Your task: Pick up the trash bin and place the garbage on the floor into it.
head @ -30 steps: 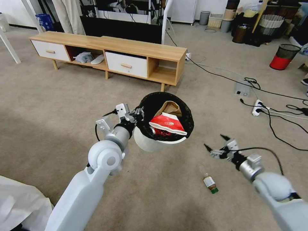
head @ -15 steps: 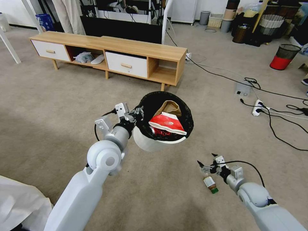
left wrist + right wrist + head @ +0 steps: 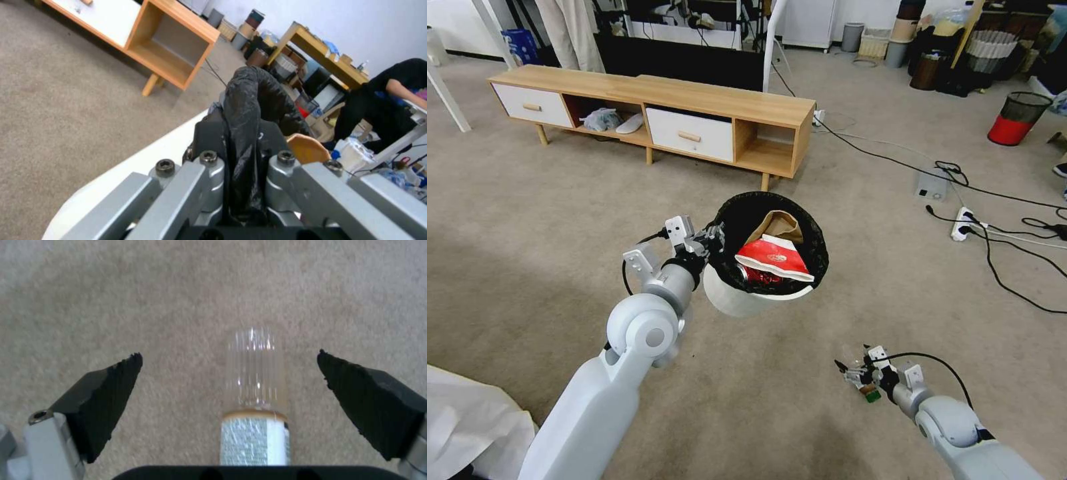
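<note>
Two arms are at work, each with a distinct duty. The left hand (image 3: 715, 237) is pinched on the bag-lined rim of the white trash bin (image 3: 740, 300), holding it clear of the carpet and tilted with its mouth open toward the right arm, presumably so litter can be dropped in without setting the bin down; the left wrist view shows the black bag (image 3: 244, 133) squeezed between the pads. The bin already carries a brown paper bag (image 3: 779, 225), a red packet (image 3: 774, 257) and what looks like a crushed red can (image 3: 758, 275). The right hand (image 3: 856, 373) is low at the carpet (image 3: 527, 233), fingers spread wide on either side of the clear bottle (image 3: 255, 396), which lies flat; neither pad touches it. The hand straddles the bottle along its length, so closing should grip across the body. Judged state: bottle not yet grasped, and the smooth round shape may roll or slip under the pinch.
</note>
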Controlling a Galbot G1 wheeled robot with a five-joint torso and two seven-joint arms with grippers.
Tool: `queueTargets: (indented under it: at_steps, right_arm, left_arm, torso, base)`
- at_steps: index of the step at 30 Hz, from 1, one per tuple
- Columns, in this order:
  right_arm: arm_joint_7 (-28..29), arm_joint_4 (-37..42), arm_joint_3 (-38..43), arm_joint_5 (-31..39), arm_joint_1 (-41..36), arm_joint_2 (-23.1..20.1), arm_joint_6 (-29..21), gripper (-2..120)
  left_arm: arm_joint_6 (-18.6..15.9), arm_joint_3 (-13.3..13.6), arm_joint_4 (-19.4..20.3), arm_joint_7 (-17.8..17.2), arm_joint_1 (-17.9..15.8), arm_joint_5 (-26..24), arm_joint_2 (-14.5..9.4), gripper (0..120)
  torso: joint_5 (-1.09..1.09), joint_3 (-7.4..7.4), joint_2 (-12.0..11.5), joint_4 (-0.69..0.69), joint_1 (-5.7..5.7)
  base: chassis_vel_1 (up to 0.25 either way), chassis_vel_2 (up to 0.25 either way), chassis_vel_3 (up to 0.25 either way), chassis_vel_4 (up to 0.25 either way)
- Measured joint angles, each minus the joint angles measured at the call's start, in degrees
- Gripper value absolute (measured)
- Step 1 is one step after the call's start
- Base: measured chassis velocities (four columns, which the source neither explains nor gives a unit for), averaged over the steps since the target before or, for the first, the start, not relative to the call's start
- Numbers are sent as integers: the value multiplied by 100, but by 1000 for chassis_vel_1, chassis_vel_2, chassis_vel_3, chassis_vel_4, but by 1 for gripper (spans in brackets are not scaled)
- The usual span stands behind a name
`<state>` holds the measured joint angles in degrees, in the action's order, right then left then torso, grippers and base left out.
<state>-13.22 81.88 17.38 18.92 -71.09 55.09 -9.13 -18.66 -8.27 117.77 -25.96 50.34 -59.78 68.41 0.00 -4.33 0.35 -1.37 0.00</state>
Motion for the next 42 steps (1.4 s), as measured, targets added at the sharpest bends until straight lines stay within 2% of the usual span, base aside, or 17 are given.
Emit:
queueTargets:
  at_steps: [19, 21, 22, 24, 26, 27, 28, 30, 31, 33, 34, 36, 37, 39, 41, 42]
  right_arm:
    - [-99, -514, -157, -260, 207, 188, 130, 100]
    - [-217, -587, -154, -387, 210, 222, 185, 88]
    - [-217, -587, -154, -387, 210, 222, 185, 88]
    - [-272, -632, -150, -437, 203, 225, 200, 79]
    - [-277, -648, -150, -442, 203, 224, 205, 76]
    - [-281, -687, -145, -447, 205, 228, 215, 68]
    - [-281, -687, -145, -447, 205, 228, 215, 68]
    - [-283, -736, -139, -451, 214, 242, 229, 57]
    - [-283, -736, -139, -451, 214, 242, 229, 57]
    - [-286, -789, -139, -456, 230, 264, 253, 45]
    - [-286, -789, -139, -456, 230, 264, 253, 45]
    - [-310, -836, -146, -477, 247, 280, 295, 35]
    - [-310, -836, -146, -477, 247, 280, 295, 35]
    - [-325, -862, -165, -484, 260, 287, 319, 25]
    - [-311, -892, -172, -490, 257, 287, 312, 20]
    - [-297, -902, -175, -493, 245, 282, 310, 16]
  left_arm:
    - [4, -7, -27, 18, -2, 15, 15, 7]
    - [5, 0, -42, 20, -7, 15, 18, 7]
    - [5, 0, -42, 20, -7, 15, 18, 7]
    - [6, 5, -49, 21, -17, 14, 19, 7]
    - [6, 5, -51, 20, -20, 12, 19, 7]
    - [8, 6, -55, 21, -22, 10, 24, 7]
    - [8, 6, -55, 21, -22, 10, 24, 7]
    - [10, 6, -58, 24, -14, 10, 25, 7]
    - [10, 6, -58, 24, -14, 10, 25, 7]
    - [12, 8, -58, 27, -7, 11, 27, 7]
    - [12, 8, -58, 27, -7, 11, 27, 7]
    - [15, 13, -58, 27, -8, 11, 31, 7]
    - [15, 13, -58, 27, -8, 11, 31, 7]
    - [15, 23, -65, 28, -11, 13, 40, 7]
    - [16, 25, -70, 29, -12, 16, 45, 7]
    - [19, 25, -84, 29, -12, 24, 48, 7]
  torso:
    - [0, 0, 0, 0, 0]
    - [0, 0, 0, 0, 0]
    - [0, 0, 0, 0, 0]
    - [0, 0, 0, 0, 0]
    - [0, 0, 0, 0, 0]
    - [-2, 0, 0, -1, 0]
    - [-2, 0, 0, -1, 0]
    - [-3, 1, 1, -1, 0]
    - [-3, 1, 1, -1, 0]
    - [-3, 1, 1, -1, 0]
    - [-3, 1, 1, -1, 0]
    - [-2, 1, 1, -1, 0]
    - [-2, 1, 1, -1, 0]
    - [1, 1, 1, 2, 0]
    - [5, -1, 0, 5, 0]
    - [7, -3, -1, -3, 0]
  base:
    - [0, 0, 0, 0]
    - [0, 0, 0, 0]
    - [0, 0, 0, 0]
    - [0, 0, 0, 0]
    - [0, 0, 0, 0]
    - [0, 0, 0, 0]
    - [0, 0, 0, 0]
    - [0, 0, 0, 0]
    - [0, 0, 0, 0]
    - [0, 0, 0, 0]
    - [0, 0, 0, 0]
    - [0, 0, 0, 0]
    - [0, 0, 0, 0]
    - [0, 0, 0, 0]
    - [0, 0, 0, 0]
    - [0, 0, 0, 0]
